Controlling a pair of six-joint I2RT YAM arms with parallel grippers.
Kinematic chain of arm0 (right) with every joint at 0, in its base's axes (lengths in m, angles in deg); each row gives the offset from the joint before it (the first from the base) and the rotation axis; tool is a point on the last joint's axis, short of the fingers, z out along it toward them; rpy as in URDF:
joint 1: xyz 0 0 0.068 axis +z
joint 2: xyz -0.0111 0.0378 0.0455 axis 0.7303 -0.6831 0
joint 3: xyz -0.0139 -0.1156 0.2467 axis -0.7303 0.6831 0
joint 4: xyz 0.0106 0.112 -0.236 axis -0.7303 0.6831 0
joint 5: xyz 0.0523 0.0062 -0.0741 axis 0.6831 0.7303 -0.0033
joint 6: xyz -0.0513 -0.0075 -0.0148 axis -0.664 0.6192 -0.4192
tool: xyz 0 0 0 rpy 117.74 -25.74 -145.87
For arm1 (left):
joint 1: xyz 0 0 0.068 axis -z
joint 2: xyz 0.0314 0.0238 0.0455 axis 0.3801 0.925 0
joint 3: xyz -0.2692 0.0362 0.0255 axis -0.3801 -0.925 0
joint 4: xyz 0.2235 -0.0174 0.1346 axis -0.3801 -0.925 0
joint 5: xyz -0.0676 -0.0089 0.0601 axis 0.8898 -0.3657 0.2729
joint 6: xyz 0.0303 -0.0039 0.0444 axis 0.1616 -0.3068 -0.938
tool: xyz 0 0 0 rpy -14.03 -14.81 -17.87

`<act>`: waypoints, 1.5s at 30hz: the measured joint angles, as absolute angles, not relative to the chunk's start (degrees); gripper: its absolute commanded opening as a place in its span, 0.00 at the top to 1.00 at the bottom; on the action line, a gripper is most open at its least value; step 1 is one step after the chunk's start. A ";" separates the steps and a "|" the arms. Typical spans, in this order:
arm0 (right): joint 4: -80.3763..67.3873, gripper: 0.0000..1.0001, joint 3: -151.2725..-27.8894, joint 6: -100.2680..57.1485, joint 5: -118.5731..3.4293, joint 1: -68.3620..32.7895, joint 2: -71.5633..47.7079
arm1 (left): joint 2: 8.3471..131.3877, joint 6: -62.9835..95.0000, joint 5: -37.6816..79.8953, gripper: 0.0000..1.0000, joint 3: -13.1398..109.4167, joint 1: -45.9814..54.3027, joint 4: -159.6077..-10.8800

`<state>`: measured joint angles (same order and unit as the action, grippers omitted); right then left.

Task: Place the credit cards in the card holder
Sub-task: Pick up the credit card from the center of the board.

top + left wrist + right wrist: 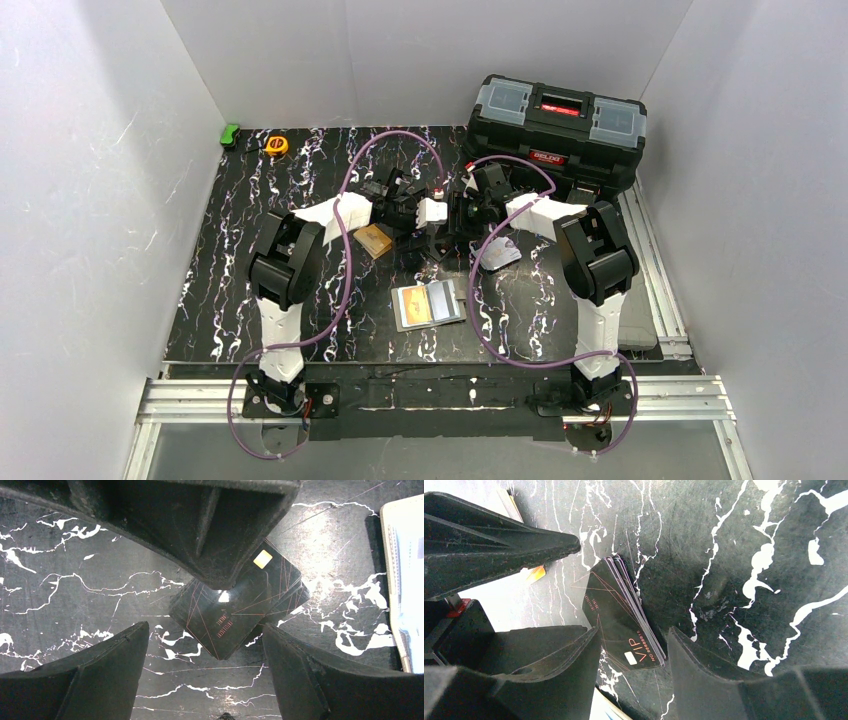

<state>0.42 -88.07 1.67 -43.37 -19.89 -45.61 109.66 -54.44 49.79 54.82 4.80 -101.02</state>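
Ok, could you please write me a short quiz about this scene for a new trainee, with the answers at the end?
1. True or false: the card holder lies open on the table.
2. What colour is the card stack between the left fingers? A white, B black, C orange.
3. Fill in: the top card carries a small gold ____ near one corner.

Key: 1 true; 2 B; 3 chip.

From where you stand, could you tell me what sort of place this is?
Most likely a robotics lab test cell: plain white panels enclose a black marbled tabletop, aluminium rails frame its near edge, and a black toolbox sits at the back.
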 measured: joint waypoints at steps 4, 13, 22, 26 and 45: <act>0.42 0.42 -88.07 1.67 -43.04 -19.78 -45.65 | 109.79 -54.38 49.88 0.18 54.86 4.80 -101.06; -0.17 0.42 -87.48 1.89 -42.08 -19.47 -45.65 | 110.53 -54.25 49.75 0.19 54.88 4.80 -100.58; -2.20 0.42 -86.44 2.83 -40.88 -19.47 -45.65 | 111.49 -52.48 49.73 0.19 56.06 4.77 -100.10; -2.71 0.42 -86.22 2.91 -40.63 -19.47 -45.65 | 111.49 -52.17 49.71 0.19 56.06 4.80 -99.82; -7.73 0.43 -81.58 4.66 -39.54 -20.56 -43.90 | 114.25 -49.87 49.73 0.22 59.41 4.49 -98.37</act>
<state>-7.73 -81.58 4.66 -39.54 -20.56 -43.90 114.25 -49.87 49.73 59.41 4.49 -98.37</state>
